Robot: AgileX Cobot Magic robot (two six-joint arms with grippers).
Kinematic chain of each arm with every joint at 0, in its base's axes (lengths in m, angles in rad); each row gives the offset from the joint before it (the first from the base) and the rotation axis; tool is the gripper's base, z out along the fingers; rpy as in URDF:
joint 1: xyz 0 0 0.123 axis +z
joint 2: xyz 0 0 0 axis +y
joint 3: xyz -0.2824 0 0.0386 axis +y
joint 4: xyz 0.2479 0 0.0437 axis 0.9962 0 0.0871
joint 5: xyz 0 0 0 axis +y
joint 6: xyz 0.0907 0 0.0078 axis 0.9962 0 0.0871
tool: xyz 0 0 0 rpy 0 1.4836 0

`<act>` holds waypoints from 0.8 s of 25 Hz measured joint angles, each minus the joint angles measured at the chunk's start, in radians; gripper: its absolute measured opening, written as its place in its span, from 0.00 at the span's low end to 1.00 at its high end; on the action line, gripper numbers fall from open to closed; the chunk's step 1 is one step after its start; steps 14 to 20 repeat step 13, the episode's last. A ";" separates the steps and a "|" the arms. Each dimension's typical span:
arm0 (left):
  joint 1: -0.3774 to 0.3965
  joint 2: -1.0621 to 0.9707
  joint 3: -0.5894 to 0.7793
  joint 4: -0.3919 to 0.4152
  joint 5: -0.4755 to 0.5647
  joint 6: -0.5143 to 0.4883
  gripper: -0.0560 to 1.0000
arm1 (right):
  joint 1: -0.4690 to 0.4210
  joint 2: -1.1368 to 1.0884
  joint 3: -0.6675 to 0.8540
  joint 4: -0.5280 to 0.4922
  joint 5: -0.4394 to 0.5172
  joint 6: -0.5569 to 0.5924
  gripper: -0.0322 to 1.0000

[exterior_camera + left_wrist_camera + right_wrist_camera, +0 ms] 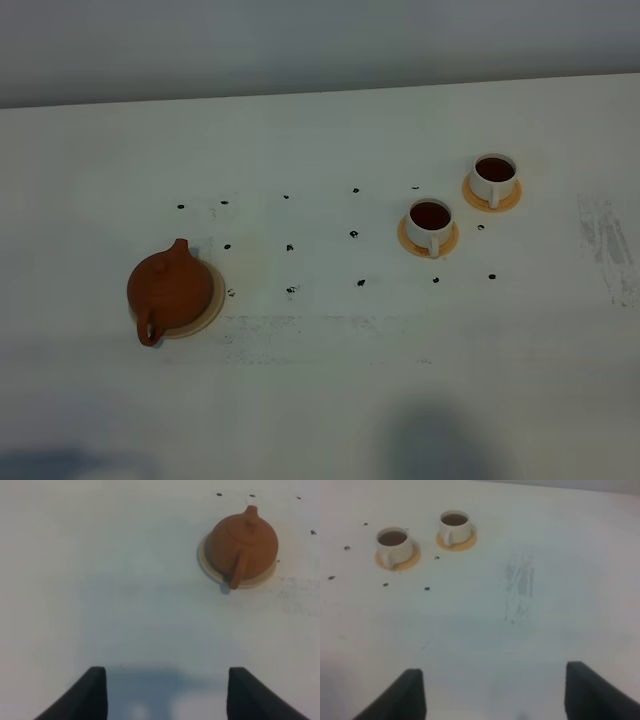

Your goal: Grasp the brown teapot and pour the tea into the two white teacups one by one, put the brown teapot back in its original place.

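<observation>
The brown teapot (168, 290) stands upright on the pale tan coaster (208, 308) at the left of the table. It also shows in the left wrist view (243, 545) with its coaster (206, 562). Two white teacups (430, 224) (493, 178) on orange saucers hold dark tea (430, 214). They also show in the right wrist view (393, 544) (454, 526). My left gripper (166, 692) is open and empty, well short of the teapot. My right gripper (495, 692) is open and empty, away from the cups. Neither gripper shows in the exterior view.
Small black dots (290, 246) mark the white table (320, 380) between teapot and cups. A grey smudge (605, 240) lies at the right. The table's far edge (320, 92) meets a grey wall. Arm shadows fall at the near edge.
</observation>
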 joint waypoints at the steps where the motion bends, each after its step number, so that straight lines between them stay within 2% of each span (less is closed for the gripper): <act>1: 0.000 0.000 0.000 0.000 0.000 0.000 0.55 | 0.000 0.000 0.000 0.000 0.000 0.000 0.60; 20: 0.000 0.000 0.000 0.000 0.000 0.000 0.55 | -0.001 0.000 0.000 0.000 0.000 0.001 0.60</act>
